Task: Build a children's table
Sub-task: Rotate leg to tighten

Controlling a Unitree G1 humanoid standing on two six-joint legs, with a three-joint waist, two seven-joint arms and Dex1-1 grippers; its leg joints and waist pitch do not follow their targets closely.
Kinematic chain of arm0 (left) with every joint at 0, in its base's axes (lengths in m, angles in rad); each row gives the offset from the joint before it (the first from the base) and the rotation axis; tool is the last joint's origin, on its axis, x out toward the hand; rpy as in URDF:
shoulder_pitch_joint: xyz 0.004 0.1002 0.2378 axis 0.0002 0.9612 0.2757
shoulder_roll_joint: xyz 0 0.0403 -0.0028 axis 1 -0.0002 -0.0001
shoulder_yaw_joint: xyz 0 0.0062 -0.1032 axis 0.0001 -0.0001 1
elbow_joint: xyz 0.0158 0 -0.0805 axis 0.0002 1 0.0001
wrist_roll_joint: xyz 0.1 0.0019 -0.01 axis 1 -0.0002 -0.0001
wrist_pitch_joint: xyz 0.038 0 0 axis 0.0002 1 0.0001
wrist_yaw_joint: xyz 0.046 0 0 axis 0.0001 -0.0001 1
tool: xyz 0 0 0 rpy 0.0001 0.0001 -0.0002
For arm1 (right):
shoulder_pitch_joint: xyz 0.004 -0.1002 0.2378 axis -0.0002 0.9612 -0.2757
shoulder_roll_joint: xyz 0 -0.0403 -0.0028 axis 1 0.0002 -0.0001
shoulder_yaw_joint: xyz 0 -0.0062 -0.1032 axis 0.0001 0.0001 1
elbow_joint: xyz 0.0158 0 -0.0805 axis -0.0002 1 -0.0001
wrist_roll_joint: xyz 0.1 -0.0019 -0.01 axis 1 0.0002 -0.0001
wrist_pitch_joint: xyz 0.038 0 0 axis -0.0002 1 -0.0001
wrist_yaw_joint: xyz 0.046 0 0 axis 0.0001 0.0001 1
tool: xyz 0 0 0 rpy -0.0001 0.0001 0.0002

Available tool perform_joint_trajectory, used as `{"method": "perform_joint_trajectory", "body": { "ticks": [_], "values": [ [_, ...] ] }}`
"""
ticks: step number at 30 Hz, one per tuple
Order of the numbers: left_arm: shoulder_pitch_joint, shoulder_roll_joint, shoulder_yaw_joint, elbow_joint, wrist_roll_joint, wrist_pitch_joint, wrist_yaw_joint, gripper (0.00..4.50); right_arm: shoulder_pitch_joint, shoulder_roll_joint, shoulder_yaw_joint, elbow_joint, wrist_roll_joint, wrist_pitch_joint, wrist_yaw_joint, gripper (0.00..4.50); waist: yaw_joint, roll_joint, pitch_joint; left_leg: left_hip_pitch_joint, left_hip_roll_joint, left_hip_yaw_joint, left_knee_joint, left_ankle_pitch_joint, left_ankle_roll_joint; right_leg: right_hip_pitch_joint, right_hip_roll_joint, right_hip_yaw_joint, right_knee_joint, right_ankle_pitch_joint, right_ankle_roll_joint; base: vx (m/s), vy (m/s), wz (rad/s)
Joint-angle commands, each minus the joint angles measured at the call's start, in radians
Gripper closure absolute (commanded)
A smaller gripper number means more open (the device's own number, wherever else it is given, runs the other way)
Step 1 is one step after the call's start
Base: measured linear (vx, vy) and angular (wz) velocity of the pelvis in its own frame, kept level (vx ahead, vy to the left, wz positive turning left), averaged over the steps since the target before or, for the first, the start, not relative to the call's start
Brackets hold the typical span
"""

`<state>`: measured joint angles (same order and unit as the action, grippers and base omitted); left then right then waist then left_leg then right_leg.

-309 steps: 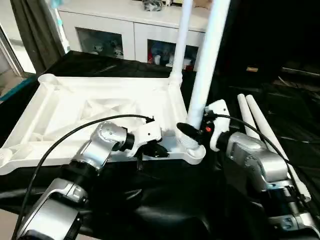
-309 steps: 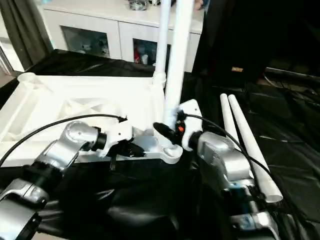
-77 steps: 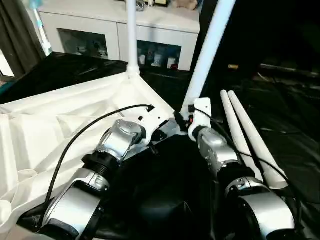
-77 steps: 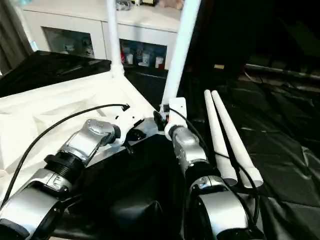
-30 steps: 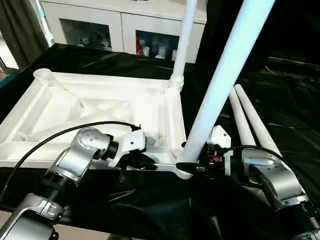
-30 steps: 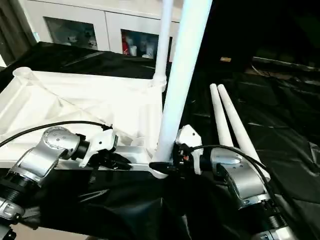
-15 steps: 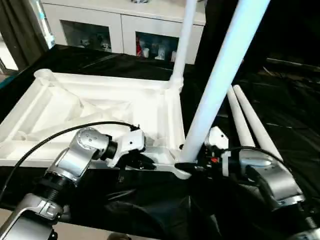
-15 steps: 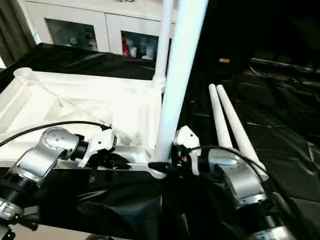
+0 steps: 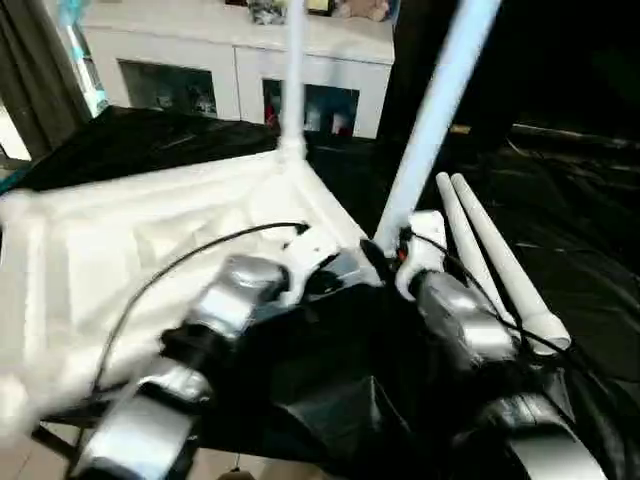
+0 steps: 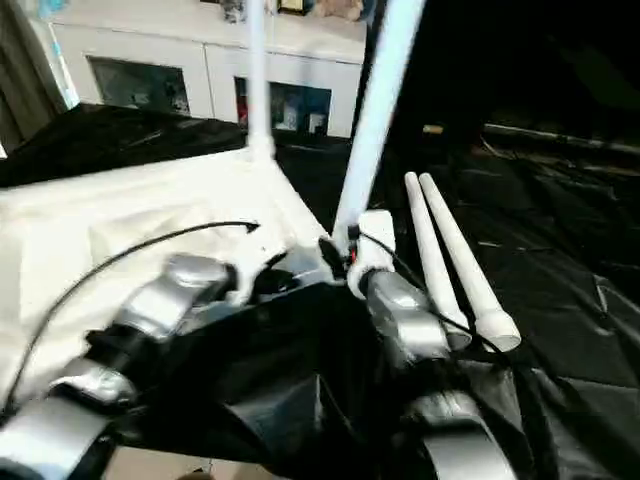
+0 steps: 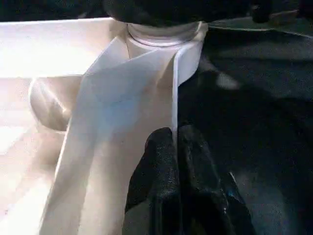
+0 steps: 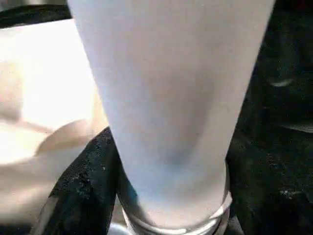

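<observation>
Here the white top (image 9: 120, 230) lies underside up on a surface draped in black cloth (image 9: 330, 380), with one leg (image 9: 294, 70) standing upright in its far corner socket and a second leg (image 9: 430, 110) rising at a slant from the near right corner. The left claw (image 11: 176, 147) is pressed together on the thin edge wall of the top just beside that near corner socket (image 11: 164, 36); in the left wrist view its two black fingers (image 11: 156, 166) sit one on each side of the wall with almost no gap between them. The right claw (image 12: 166, 191) is clamped around the base of the slanted leg, just above where it enters the socket; in the right wrist view the leg sits between black fingers (image 12: 88, 171) that show dark at either side of its lower end, spread as wide as the tube. Two more legs (image 9: 490, 250) lie side by side on the cloth to the right of the top, near the right forearm, close together at their far ends with a narrow gap between them toward the near ends. A white cabinet (image 9: 230, 60) with glass doors stands behind the surface.
</observation>
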<state>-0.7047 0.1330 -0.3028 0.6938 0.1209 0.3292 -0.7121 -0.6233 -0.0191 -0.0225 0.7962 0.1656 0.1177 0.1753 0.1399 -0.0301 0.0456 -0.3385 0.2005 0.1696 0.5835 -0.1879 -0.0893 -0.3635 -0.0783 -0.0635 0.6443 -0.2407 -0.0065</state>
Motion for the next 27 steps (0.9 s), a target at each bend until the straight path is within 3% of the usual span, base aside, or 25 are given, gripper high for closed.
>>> {"method": "perform_joint_trajectory", "body": {
  "ticks": [1,2,3,4,7,10,12,17,18,22,27],
  "values": [
    [-0.014,-0.019,-0.007,0.029,0.028,0.006,0.071,4.5,0.029,0.048,0.033,0.095,-0.01,0.024,0.007,1.82,-0.002,0.012,-0.043,0.003,0.031,-0.021,-0.089,-0.328,-0.047,0.016,-0.082,0.055,-0.117,-0.335,-0.134,0.0,0.0,0.0],
    [-0.015,-0.02,-0.012,0.032,0.032,-0.006,0.065,4.5,0.021,0.053,0.027,0.1,-0.007,0.017,0.015,1.82,0.0,0.013,-0.044,0.003,0.031,-0.019,-0.088,-0.313,-0.044,0.015,-0.081,0.056,-0.115,-0.306,-0.136,0.0,0.0,0.0],
    [-0.018,-0.022,-0.016,0.037,0.034,-0.013,0.064,4.5,0.012,0.058,0.018,0.111,-0.007,0.009,0.018,1.27,-0.001,0.014,-0.047,0.001,0.032,-0.017,-0.087,-0.289,-0.039,0.017,-0.079,0.056,-0.11,-0.249,-0.145,0.0,0.0,0.0],
    [-0.019,-0.021,-0.02,0.04,0.035,-0.023,0.06,4.5,0.006,0.061,0.015,0.115,-0.004,0.001,0.031,1.27,-0.001,0.014,-0.048,-0.004,0.03,-0.017,-0.087,-0.264,-0.035,0.021,-0.075,0.054,-0.104,-0.2,-0.152,0.0,0.0,0.0],
    [-0.015,-0.007,-0.028,0.037,0.027,-0.05,0.025,4.5,-0.005,0.061,0.012,0.12,0.001,-0.018,0.074,0.96,0.0,0.016,-0.051,-0.006,0.03,-0.015,-0.086,-0.239,-0.023,0.025,-0.076,0.053,-0.101,-0.164,-0.159,0.0,0.0,0.0],
    [0.005,0.028,-0.025,0.009,0.007,-0.114,-0.06,4.5,0.006,0.02,0.051,0.071,-0.015,-0.041,0.184,0.67,-0.002,0.015,-0.054,-0.011,0.032,-0.016,-0.087,-0.217,-0.017,0.028,-0.075,0.049,-0.099,-0.139,-0.167,0.0,0.0,0.0],
    [0.012,0.039,-0.02,0.001,0.0,-0.122,-0.079,4.5,0.023,-0.003,0.064,0.031,-0.016,-0.039,0.237,0.65,-0.003,0.017,-0.056,-0.016,0.032,-0.014,-0.083,-0.179,-0.007,0.029,-0.074,0.05,-0.091,-0.063,-0.178,0.0,0.0,0.0],
    [0.037,0.094,-0.024,-0.029,-0.037,-0.178,-0.211,4.5,0.111,-0.118,0.125,-0.163,-0.002,-0.019,0.452,0.65,0.005,0.01,-0.062,-0.021,0.029,-0.01,-0.07,-0.086,0.046,0.038,-0.068,0.047,-0.075,0.124,-0.194,0.0,0.0,0.0],
    [0.04,0.1,-0.025,-0.033,-0.039,-0.18,-0.223,4.5,0.12,-0.13,0.13,-0.183,0.001,-0.013,0.473,0.65,0.005,0.013,-0.062,-0.019,0.028,-0.01,-0.07,-0.083,0.047,0.036,-0.066,0.046,-0.075,0.128,-0.195,0.0,0.0,0.0],
    [0.081,0.164,-0.048,-0.103,-0.077,-0.234,-0.385,4.5,0.202,-0.274,0.182,-0.38,0.04,0.055,0.671,0.65,0.007,0.011,-0.061,-0.017,0.032,-0.009,-0.069,-0.086,0.059,0.037,-0.065,0.045,-0.075,0.142,-0.207,0.0,0.0,0.0],
    [0.103,0.202,-0.06,-0.148,-0.103,-0.25,-0.477,4.5,0.238,-0.34,0.202,-0.45,0.049,0.082,0.765,0.65,0.011,0.011,-0.061,-0.017,0.034,-0.006,-0.066,-0.078,0.073,0.033,-0.067,0.043,-0.073,0.147,-0.229,0.0,0.0,0.0]
  ]
}}
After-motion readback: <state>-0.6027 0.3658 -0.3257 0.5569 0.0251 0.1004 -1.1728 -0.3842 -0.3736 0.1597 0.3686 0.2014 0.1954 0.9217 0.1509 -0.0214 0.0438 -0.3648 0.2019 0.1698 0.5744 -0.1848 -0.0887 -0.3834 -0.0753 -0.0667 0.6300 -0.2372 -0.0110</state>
